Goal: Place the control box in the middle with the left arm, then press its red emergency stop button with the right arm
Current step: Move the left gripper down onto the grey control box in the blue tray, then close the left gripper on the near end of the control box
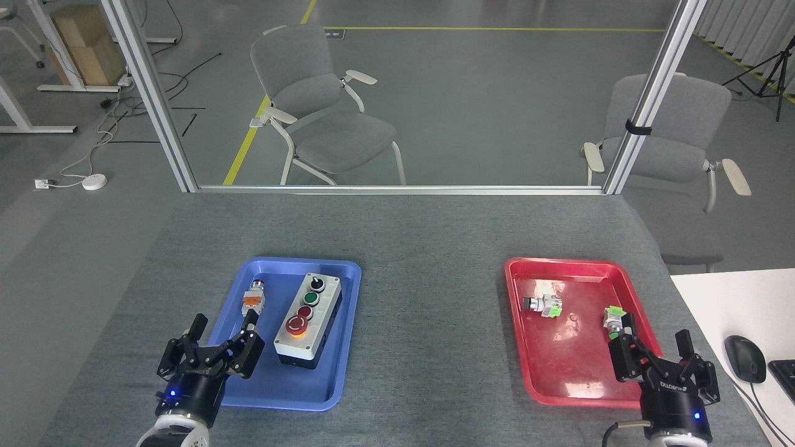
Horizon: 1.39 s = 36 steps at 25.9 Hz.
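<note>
Lying in the blue tray (348,273), the control box (308,321) is seen untouched; the left gripper (218,338) and right gripper (657,347) are held spread beside the 2 trays.

A blue tray (348,273) lies left on the grey tabletop (428,298) with a small orange-banded switch (253,299) inside. A red tray (627,279) lies right, holding two green-tagged switches (542,305) (613,320). Two grey chairs (323,112) (677,143) stand beyond. A black mouse (745,358) sits far right.
</note>
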Each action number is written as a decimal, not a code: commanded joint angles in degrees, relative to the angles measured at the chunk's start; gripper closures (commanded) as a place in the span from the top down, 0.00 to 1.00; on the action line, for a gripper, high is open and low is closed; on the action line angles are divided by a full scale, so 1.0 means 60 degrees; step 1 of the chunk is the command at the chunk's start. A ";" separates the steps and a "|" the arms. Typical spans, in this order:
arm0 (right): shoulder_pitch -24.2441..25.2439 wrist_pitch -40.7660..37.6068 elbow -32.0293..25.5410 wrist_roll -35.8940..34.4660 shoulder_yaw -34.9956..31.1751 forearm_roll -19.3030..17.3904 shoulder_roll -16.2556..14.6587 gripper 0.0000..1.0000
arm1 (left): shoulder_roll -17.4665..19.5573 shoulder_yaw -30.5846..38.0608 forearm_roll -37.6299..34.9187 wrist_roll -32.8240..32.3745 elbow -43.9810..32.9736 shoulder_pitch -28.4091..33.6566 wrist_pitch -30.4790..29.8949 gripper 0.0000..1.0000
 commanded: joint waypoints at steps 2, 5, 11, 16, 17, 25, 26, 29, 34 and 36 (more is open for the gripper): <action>0.0030 0.0003 0.0000 0.0013 0.0001 -0.0005 -0.0090 0.99 | -0.0051 -0.0020 -0.0006 0.0161 -0.0190 0.0016 0.0048 0.99; 0.0015 0.0003 0.0000 0.0013 0.0001 -0.0005 -0.0105 0.99 | -0.0051 -0.0005 0.0038 0.0381 -0.0263 0.0016 0.0063 0.99; 0.0015 0.0003 0.0000 0.0013 0.0001 -0.0005 -0.0105 0.99 | -0.0036 0.0009 0.0024 0.0484 -0.1391 0.0866 -0.0069 0.99; 0.0015 0.0003 0.0000 0.0013 0.0001 -0.0005 -0.0105 0.99 | -0.0036 -0.1016 -0.1631 0.0484 -0.1611 0.1393 -0.0172 0.91; 0.0015 0.0003 0.0000 0.0013 0.0001 -0.0005 -0.0105 0.99 | -0.0124 -0.1265 -0.2495 0.0484 -0.1450 0.1349 -0.0069 0.88; 0.0015 0.0003 0.0000 0.0013 0.0001 -0.0005 -0.0090 0.99 | -0.1267 -0.1485 -0.3829 0.0337 0.1128 -0.0247 0.0370 0.90; 0.0015 0.0003 0.0000 0.0013 0.0001 -0.0005 -0.0090 0.99 | -0.1281 -0.1485 -0.3814 0.0337 0.1333 -0.0379 0.0370 0.90; 0.0030 0.0003 0.0000 0.0013 0.0001 -0.0005 -0.0090 0.99 | -0.1252 -0.1427 -0.3800 0.0337 0.1626 -0.0555 0.0370 0.90; 0.0030 0.0003 0.0000 0.0013 -0.0013 0.0010 -0.0090 0.99 | -0.1296 -0.1426 -0.3829 0.0352 0.2154 -0.0745 0.0488 0.90; 0.0015 0.0003 0.0000 0.0013 -0.0013 -0.0005 -0.0090 0.99 | -0.1296 -0.1426 -0.3829 0.0352 0.2520 -0.0965 0.0780 0.90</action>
